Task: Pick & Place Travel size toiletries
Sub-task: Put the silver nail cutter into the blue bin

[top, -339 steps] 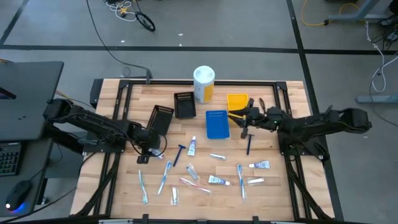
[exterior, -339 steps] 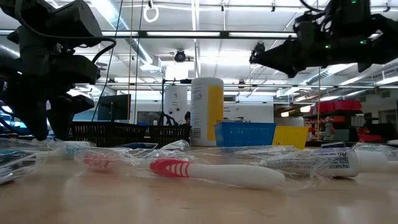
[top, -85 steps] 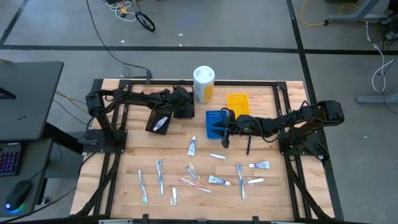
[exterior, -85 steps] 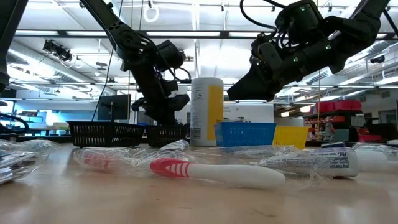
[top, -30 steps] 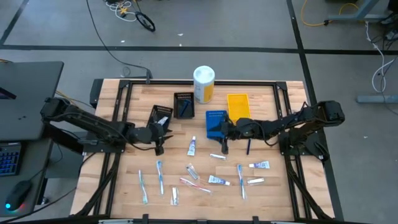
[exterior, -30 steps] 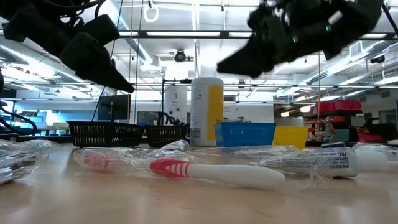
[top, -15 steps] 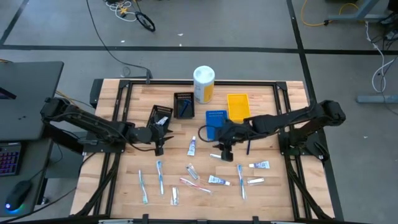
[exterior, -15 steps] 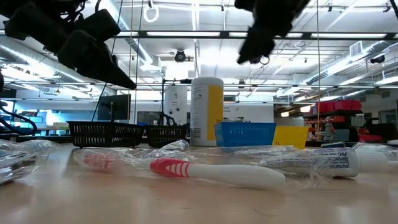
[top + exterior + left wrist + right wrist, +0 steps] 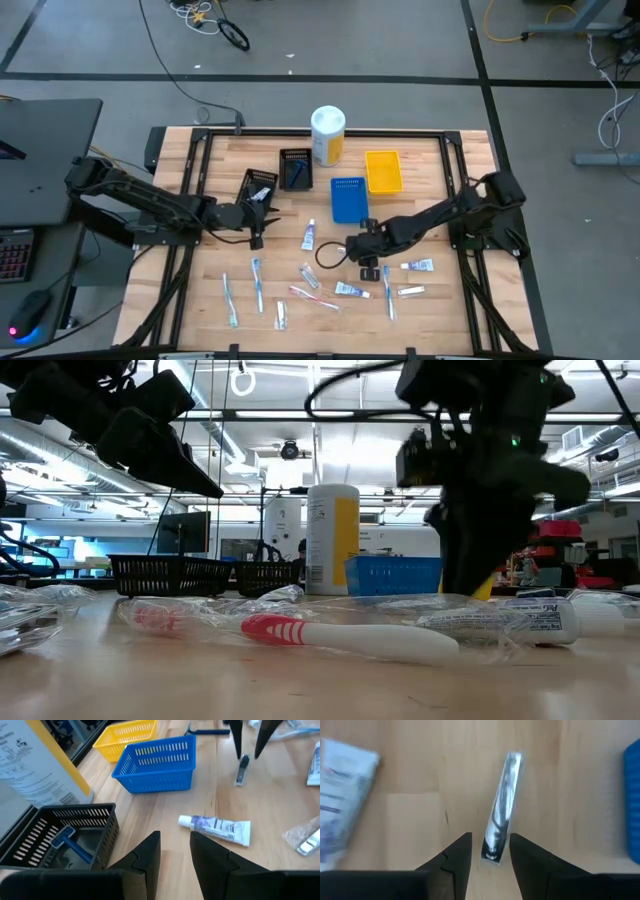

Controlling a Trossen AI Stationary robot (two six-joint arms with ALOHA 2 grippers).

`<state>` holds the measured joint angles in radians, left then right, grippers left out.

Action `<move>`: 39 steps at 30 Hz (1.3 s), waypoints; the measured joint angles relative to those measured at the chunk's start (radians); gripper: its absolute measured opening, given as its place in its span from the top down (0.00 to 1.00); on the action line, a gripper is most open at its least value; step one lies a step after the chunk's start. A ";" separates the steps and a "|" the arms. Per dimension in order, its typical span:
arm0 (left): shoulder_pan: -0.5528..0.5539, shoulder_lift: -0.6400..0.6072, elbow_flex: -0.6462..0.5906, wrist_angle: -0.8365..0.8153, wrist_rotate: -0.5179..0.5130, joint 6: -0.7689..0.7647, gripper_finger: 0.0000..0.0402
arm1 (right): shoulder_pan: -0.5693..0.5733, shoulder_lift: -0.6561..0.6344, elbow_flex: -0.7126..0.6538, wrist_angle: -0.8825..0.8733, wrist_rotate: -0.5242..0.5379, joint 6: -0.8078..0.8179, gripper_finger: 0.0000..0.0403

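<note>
- Left gripper point(image 9: 256, 222) hovers over the table's left-centre, just near of the black baskets, fingers point(image 9: 148, 851) parted with nothing between them.
- Two black baskets sit to its far side: one point(image 9: 259, 187) tilted, the other point(image 9: 296, 169) holding a blue razor point(image 9: 72, 844).
- White tube point(image 9: 309, 236) lies just right of the left gripper, on bare wood point(image 9: 230, 160).
- Along the near-left lie toothbrushes point(image 9: 229, 298), point(image 9: 258, 283) and a small packet point(image 9: 281, 316).
- Further right, a pink toothbrush point(image 9: 313, 299) and another packet point(image 9: 309, 276) lie near the table's middle.
- Canister point(image 9: 327, 135), white and yellow, stands at the far edge, centre.
- Blue basket point(image 9: 348, 199) sits right of the black ones; yellow basket point(image 9: 383, 170) is just beyond it on the right.
- Right gripper point(image 9: 368, 260) is low over the table near of the blue basket, fingers point(image 9: 455, 857) spread and pointing down on either side of a slim wrapped item point(image 9: 501, 806); they are not closed on it.
- More tubes lie right of that gripper: one point(image 9: 352, 290) near of it, one point(image 9: 418, 266) to its right; a slim white packet lies nearer still.
- Light-blue toothbrush point(image 9: 387, 291) lies between those tubes.
</note>
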<state>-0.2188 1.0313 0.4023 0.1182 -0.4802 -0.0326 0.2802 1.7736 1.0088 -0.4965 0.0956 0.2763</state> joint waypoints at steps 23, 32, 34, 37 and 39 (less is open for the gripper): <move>0.000 0.000 0.000 0.008 0.002 0.014 0.72 | -0.005 0.014 0.016 0.014 0.034 -0.098 0.83; 0.000 0.000 0.000 0.009 0.003 0.013 0.72 | -0.013 -0.148 0.105 -0.082 0.403 -0.133 0.84; 0.000 0.000 0.000 0.008 0.003 0.013 0.72 | -0.039 -0.181 0.105 -0.089 0.487 -0.113 0.84; 0.000 0.000 0.000 0.008 0.002 0.012 0.72 | -0.103 -0.196 0.105 -0.092 0.494 -0.101 0.84; 0.000 0.000 0.000 0.009 0.002 0.011 0.72 | -0.157 -0.194 0.103 -0.096 0.447 -0.113 0.84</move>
<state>-0.2188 1.0313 0.4019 0.1277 -0.4778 -0.0212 0.1229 1.5793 1.1116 -0.5921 0.5422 0.1636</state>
